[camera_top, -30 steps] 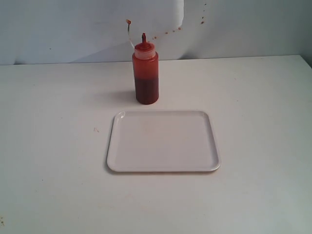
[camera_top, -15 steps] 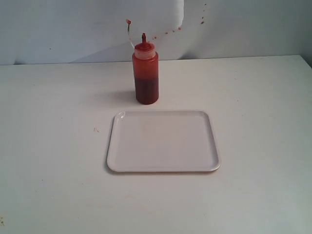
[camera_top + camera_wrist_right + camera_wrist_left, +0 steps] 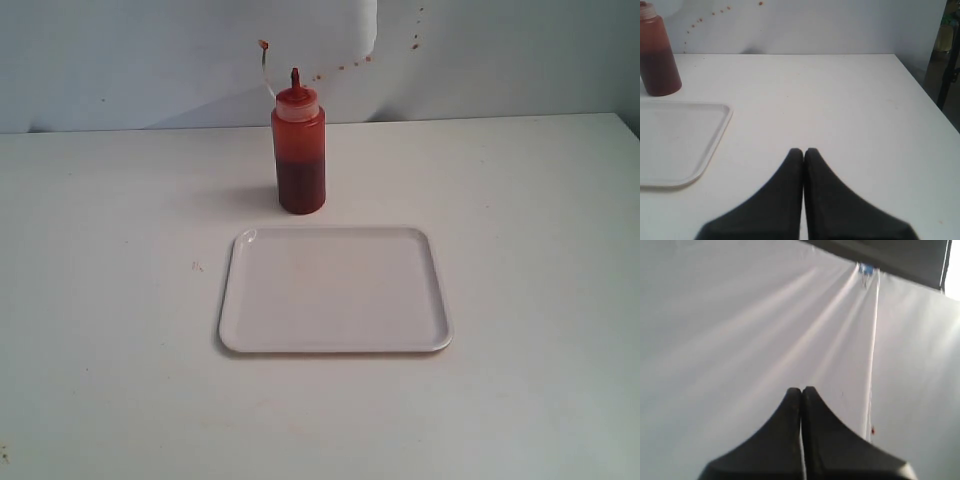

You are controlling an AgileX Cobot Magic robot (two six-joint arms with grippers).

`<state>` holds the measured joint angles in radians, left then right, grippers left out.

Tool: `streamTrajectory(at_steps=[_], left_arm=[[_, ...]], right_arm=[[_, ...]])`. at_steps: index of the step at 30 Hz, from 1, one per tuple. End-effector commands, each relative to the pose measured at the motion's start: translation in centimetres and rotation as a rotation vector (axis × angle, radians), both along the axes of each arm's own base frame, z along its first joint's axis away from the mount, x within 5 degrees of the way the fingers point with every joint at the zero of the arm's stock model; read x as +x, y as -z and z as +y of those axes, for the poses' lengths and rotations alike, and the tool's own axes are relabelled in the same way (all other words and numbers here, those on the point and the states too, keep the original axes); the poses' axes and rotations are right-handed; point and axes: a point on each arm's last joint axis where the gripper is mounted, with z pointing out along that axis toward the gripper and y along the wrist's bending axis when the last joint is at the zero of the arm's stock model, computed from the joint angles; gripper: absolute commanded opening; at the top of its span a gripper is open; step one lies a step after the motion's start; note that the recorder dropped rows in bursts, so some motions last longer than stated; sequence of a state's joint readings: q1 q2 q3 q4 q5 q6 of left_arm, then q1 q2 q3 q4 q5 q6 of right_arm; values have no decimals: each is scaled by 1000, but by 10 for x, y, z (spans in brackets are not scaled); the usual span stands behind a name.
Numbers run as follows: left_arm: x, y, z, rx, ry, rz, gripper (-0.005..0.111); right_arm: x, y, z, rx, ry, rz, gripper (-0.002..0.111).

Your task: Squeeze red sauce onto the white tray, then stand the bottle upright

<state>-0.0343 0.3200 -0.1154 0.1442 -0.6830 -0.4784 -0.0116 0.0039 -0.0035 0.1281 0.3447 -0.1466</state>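
Note:
The bottle [image 3: 299, 150] stands upright on the white table just behind the white tray [image 3: 335, 290], its red-stained nozzle up and its thin cap tether curling to the left. The tray's surface is bare; no red sauce shows on it. The right wrist view has the bottle [image 3: 657, 55] and a corner of the tray [image 3: 715, 130] off to one side, well away from my right gripper [image 3: 803, 151], which is shut with nothing in it. My left gripper [image 3: 801, 390] is shut and empty too, facing only plain white sheeting. Neither gripper appears in the exterior view.
Small reddish-brown specks [image 3: 350, 62] dot the white backdrop behind the bottle. The table's right edge [image 3: 927, 95] drops off near a dark stand [image 3: 947, 60]. A seam [image 3: 872, 350] runs down the white sheet in the left wrist view.

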Motion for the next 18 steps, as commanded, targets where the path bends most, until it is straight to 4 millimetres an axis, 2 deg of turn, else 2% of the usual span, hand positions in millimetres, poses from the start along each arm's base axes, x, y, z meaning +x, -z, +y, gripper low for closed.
streamTrajectory(at_steps=[1, 3, 9, 12, 13, 15, 18], left_arm=[[51, -6, -14, 81, 107, 153, 0], [77, -7, -23, 134, 192, 162, 0], [148, 11, -49, 244, 444, 152, 0], [184, 30, -52, 259, 476, 231, 0], [206, 41, -53, 252, 481, 270, 0], [229, 60, -54, 241, 488, 322, 0], [249, 86, -55, 227, 497, 392, 0]], right_arm=[[0, 1, 0, 3, 5, -2, 0], [0, 1, 0, 3, 5, -2, 0], [0, 1, 0, 3, 5, -2, 0], [0, 1, 0, 3, 5, -2, 0], [0, 1, 0, 3, 5, -2, 0], [0, 1, 0, 3, 5, -2, 0], [0, 1, 0, 3, 5, -2, 0]])
